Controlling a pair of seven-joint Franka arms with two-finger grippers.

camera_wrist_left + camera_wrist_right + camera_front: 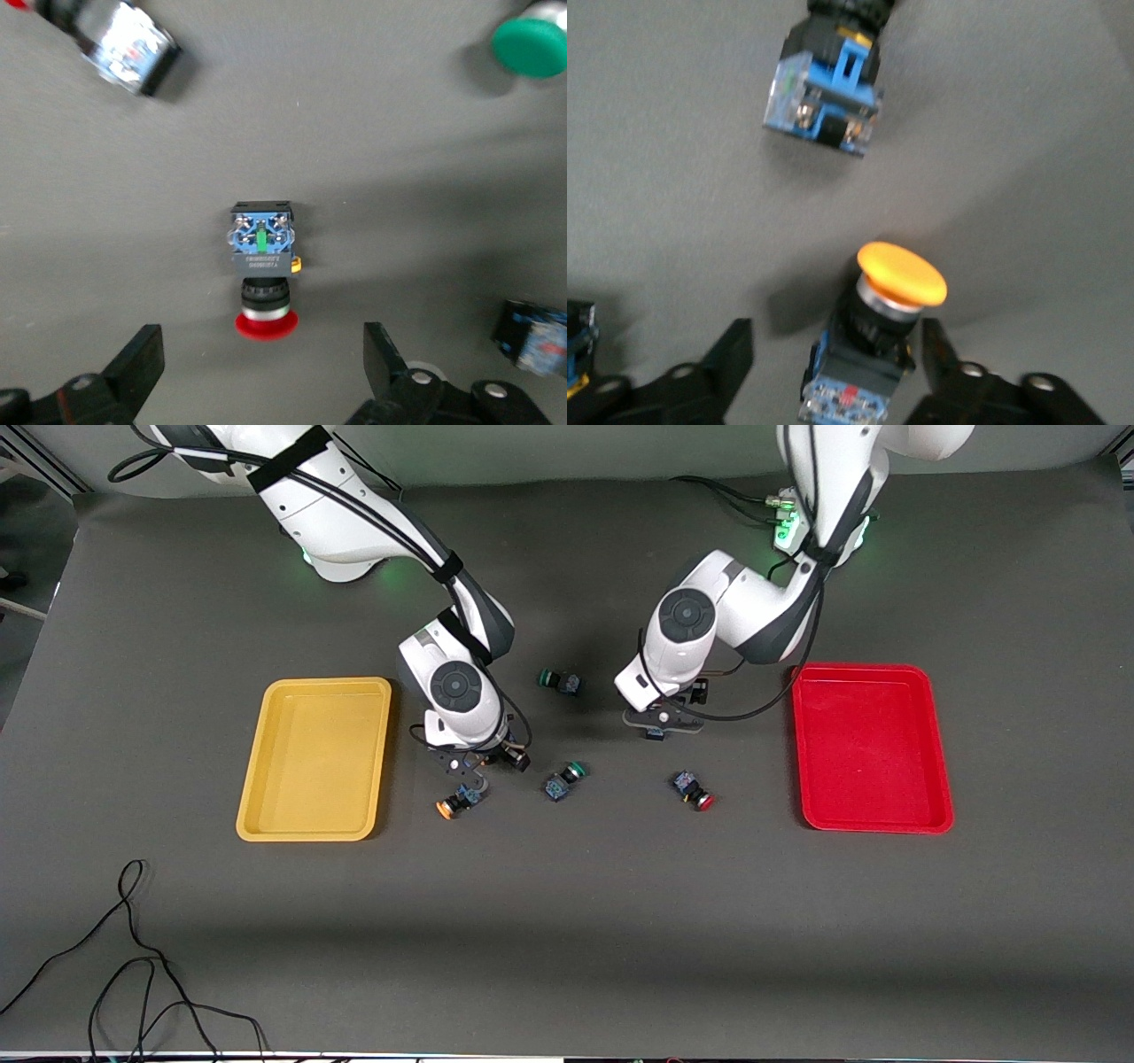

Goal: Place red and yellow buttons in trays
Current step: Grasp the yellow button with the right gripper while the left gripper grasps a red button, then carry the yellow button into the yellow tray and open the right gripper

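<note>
The yellow tray (315,758) lies toward the right arm's end, the red tray (870,747) toward the left arm's end; both hold nothing. My right gripper (474,784) (835,341) is open and low, with its fingers either side of an orange-capped button (454,804) (868,345) lying on the mat. My left gripper (660,724) (261,343) is open over a red-capped button (263,266), mostly hidden under it in the front view (656,733). A second red-capped button (694,790) lies nearer the front camera. The second yellow-capped button lies just in front of my right gripper.
Two green-capped buttons lie between the grippers, one (563,781) beside the orange one, one (560,682) nearer the robots. The second yellow-capped button, its cap cut off in the right wrist view, lies close to the right gripper. Black cables (133,965) trail at the front corner.
</note>
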